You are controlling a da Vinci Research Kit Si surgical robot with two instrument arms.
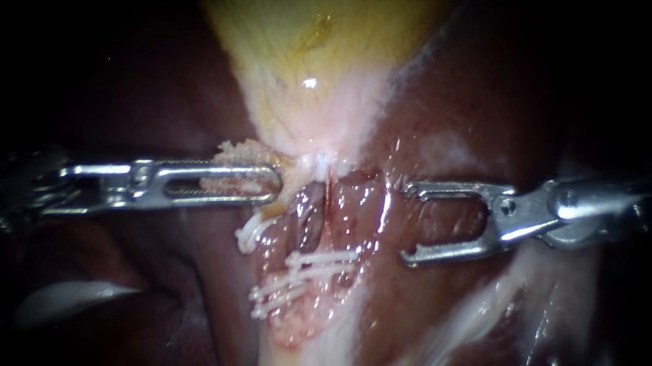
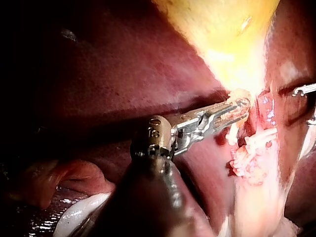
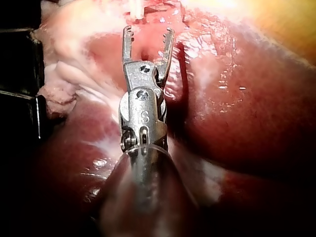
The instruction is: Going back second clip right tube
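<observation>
Endoscope view: the left instrument (image 1: pixel 272 185) has its claw closed on pale tissue (image 1: pixel 242 155) at the base of the gallbladder (image 1: pixel 311 48). The right instrument (image 1: pixel 407 223) has its claw wide open and empty. It lies over the liver (image 1: pixel 457 100), just beside the right tube (image 1: pixel 354 210). Two white clips (image 1: pixel 322 259) cross the tubes lower down. A third clip (image 1: pixel 253 233) lies just below the left claw.

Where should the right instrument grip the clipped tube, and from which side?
Probably the tube's bare stretch above the clips, coming from the endoscope view's right: it runs upright there, the right instrument's open jaws face it, and the left instrument holds tissue on the other side.
</observation>
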